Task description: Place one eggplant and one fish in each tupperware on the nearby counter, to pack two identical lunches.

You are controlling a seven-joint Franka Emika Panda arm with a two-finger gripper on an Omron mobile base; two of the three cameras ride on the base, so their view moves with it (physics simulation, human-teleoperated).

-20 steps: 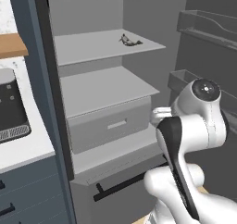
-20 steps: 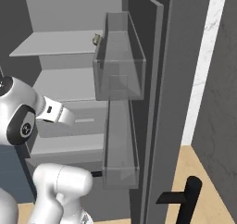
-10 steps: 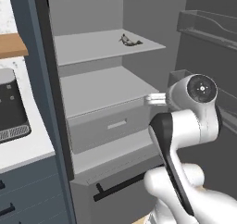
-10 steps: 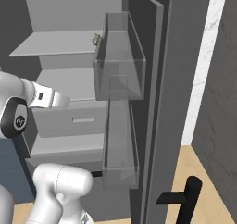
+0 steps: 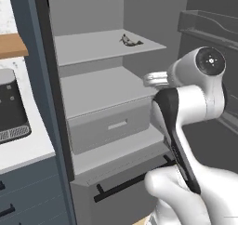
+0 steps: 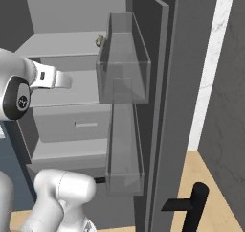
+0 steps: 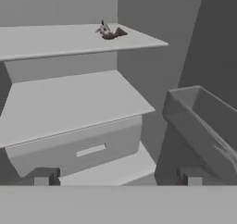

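A small mottled grey-brown fish (image 5: 130, 41) lies at the back right of the upper shelf of the open fridge; it also shows as the fish (image 6: 99, 40) and the fish (image 7: 109, 32). My gripper (image 7: 118, 179) is open with nothing between its fingertips (image 7: 46, 177). It faces into the fridge at about middle-shelf height, well below and short of the fish. The white counter (image 5: 23, 149) lies to the left of the fridge. The eggplant and the tupperware are out of view.
A grey drawer (image 5: 111, 124) sits under the bare middle shelf (image 5: 102, 89). Clear door bins (image 6: 122, 58) hang on the open door to the right, and one bin (image 7: 203, 121) is close to my hand. A dark appliance (image 5: 11, 103) stands on the counter.
My arm has lifted the hand from drawer height to middle-shelf height and brought it closer to the fridge. The jaws stayed open and the fish has not moved.
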